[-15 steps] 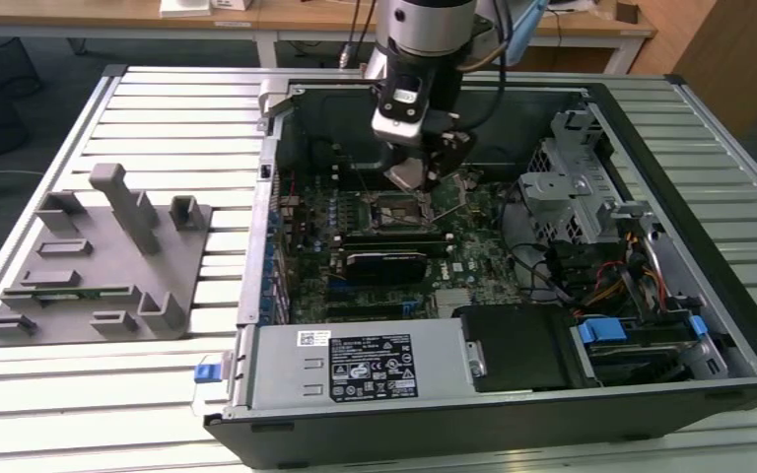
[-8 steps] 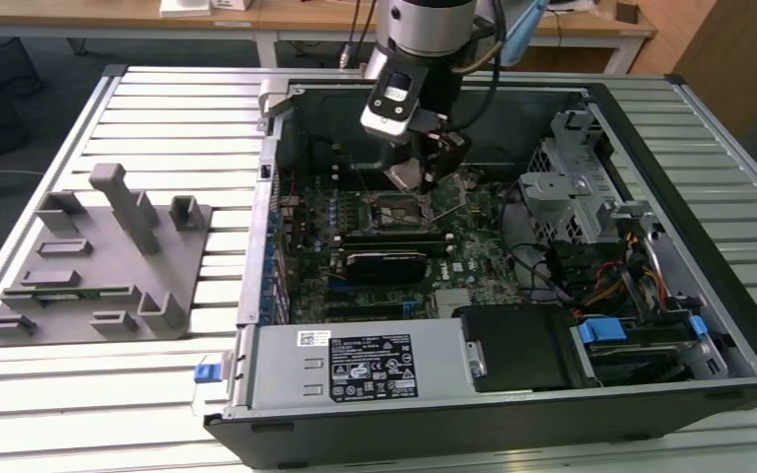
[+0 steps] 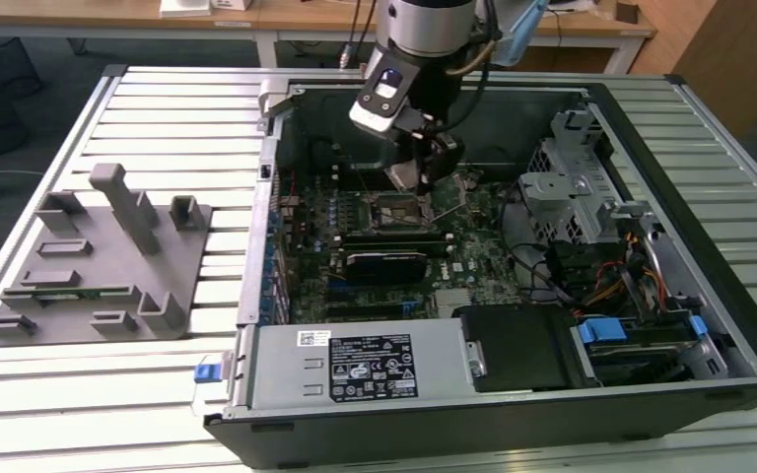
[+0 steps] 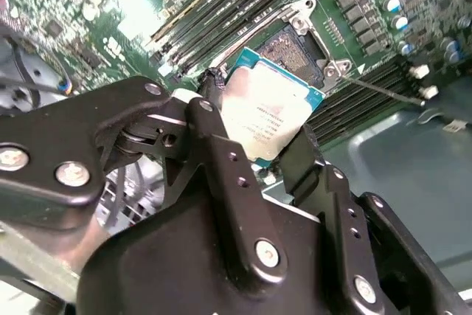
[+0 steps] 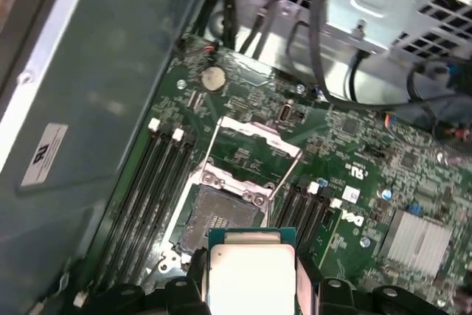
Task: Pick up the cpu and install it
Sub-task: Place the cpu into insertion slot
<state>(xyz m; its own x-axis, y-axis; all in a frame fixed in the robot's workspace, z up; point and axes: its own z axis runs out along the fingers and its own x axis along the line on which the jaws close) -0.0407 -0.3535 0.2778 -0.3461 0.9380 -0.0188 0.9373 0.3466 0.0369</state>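
Note:
My gripper [image 3: 413,175] is shut on the cpu [image 4: 271,108], a flat square chip with a shiny silver top and a thin teal-green rim. In both wrist views the black fingers [image 4: 212,127] clamp two opposite edges of the chip. The cpu [image 5: 251,274] hangs tilted just above and beside the open black socket [image 5: 220,219] on the green motherboard. The socket's metal load plate [image 5: 254,138] is swung up and its lever [image 5: 284,175] is raised. In the exterior view the gripper reaches down into the open computer case over the socket [image 3: 398,209].
The computer case [image 3: 352,414] lies open on a slatted metal table [image 3: 181,108]. A grey fixture [image 3: 90,261] with posts stands at the exterior view's left. Memory slots [image 5: 144,197] flank the socket. A drive cage [image 3: 576,177], cables and a silver power supply [image 3: 352,365] crowd the case.

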